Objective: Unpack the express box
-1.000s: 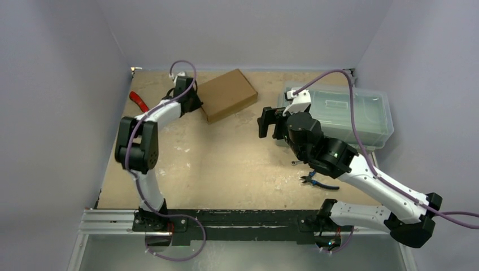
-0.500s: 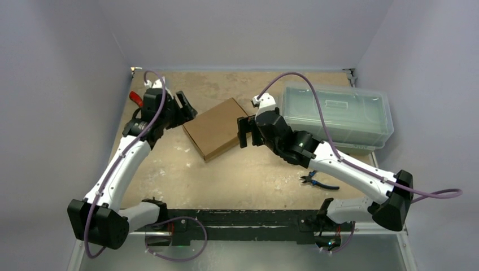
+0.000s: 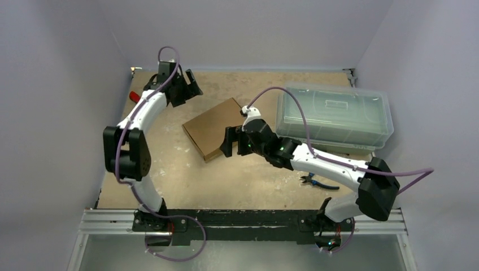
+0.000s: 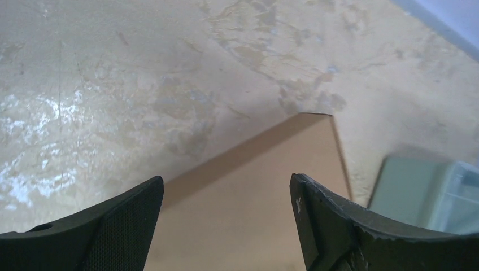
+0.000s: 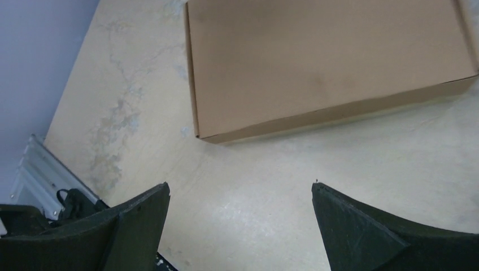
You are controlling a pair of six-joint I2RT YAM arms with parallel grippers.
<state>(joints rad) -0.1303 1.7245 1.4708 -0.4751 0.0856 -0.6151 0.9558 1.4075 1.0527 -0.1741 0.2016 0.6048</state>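
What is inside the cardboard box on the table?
Nothing inside can be seen. The cardboard box lies flat and shut, so only its plain brown top and side walls are visible. The closed top hides any contents.

Your rig, item by item.

- Your left arm (image 3: 148,107): white shell links, bulky black joint housings, black wrist.
- Your right arm (image 3: 330,161): same build, white links between black housings, with a small white block at the wrist.
- First purple cable (image 3: 168,48): loops off your left wrist and follows the arm to its base.
- Second purple cable (image 3: 277,88): arcs over your right forearm and runs out past the black elbow.
- Your left gripper (image 4: 224,186): two black wedge-shaped fingers (image 4: 113,234). One has a fine mesh-textured inner face, the other a pale, scuffed edge.
- Your right gripper (image 5: 240,189): matching matte black fingers (image 5: 361,231), smooth-faced.
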